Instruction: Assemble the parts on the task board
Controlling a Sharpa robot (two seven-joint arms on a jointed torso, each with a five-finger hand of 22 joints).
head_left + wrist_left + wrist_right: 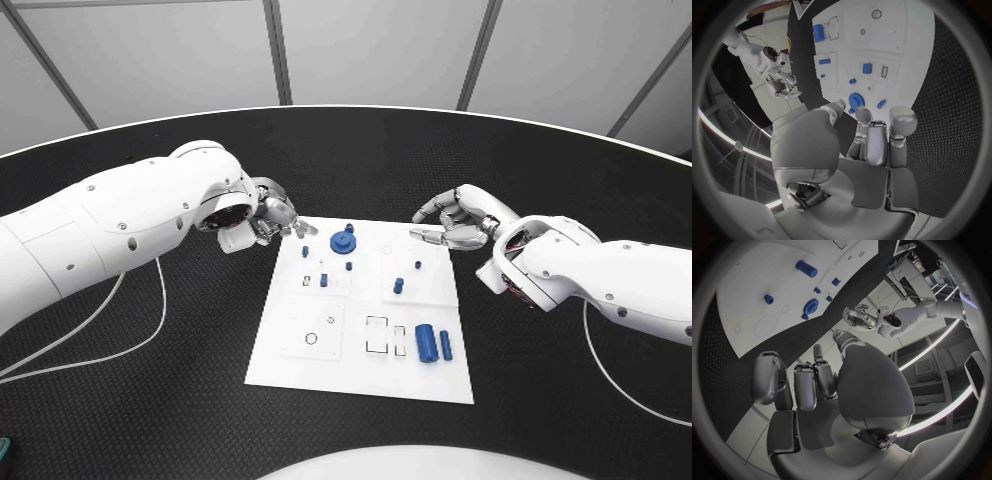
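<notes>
The white task board lies mid-table. On its far part sits a round blue gear, with small blue pieces scattered around it. A thick blue cylinder and a thinner one lie near the front right. My left hand hovers at the board's far left corner with loosely spread fingers and holds nothing. A small blue peg lies just beyond its fingertips, next to the gear. My right hand hangs at the far right corner, fingers half bent and empty.
The black table's curved far edge runs behind both hands. White cables trail on the table at the left and the right. Rectangular and round sockets are set in the board's front half.
</notes>
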